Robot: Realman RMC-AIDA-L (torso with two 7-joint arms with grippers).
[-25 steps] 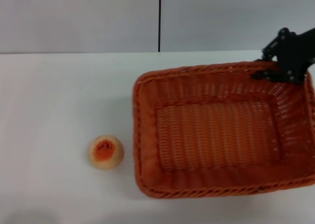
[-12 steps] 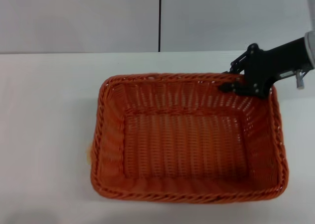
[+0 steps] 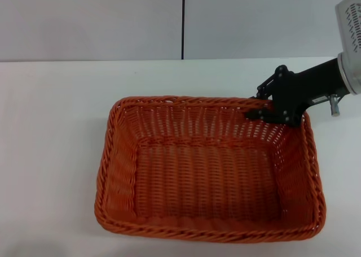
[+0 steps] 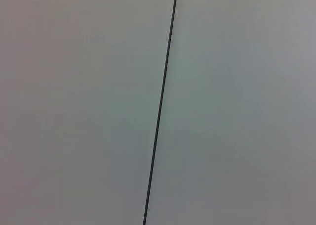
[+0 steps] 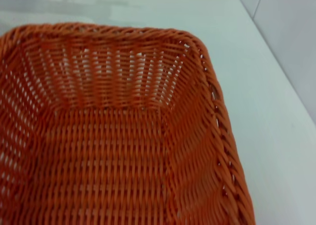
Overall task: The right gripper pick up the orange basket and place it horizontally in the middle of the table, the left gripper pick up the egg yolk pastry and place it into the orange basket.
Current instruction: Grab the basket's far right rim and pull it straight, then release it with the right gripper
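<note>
The orange basket [image 3: 208, 169] was seen on the white table [image 3: 56, 133], its long sides running across the head view, roughly in the middle of the tabletop and a little toward the near edge. It sat level, open side up, with nothing visible inside. Its braided rim was unbroken all round, and the open-weave sides sloped down to a flat woven floor.

The right gripper [image 3: 269, 107] was found at the basket's far right corner, reaching in from the right on a dark arm. Its short black fingers were closed over the braided rim there, one finger tip lying inside the wall and the rest outside, so the basket was held by that corner. In the right wrist view only the basket [image 5: 113, 136] was recorded, seen from above its rim, with a strip of table [image 5: 276, 136] beside it; that arm's own fingers were not shown.

The egg yolk pastry could not be made out in any view; whether it lay under or behind the basket's left side could not be told.

The left gripper was not seen. The left wrist view showed only a plain pale wall [image 4: 74, 106] crossed by a thin dark seam [image 4: 160, 106]. The same wall [image 3: 84, 20] and seam [image 3: 183, 20] stood behind the table's far edge in the head view.
</note>
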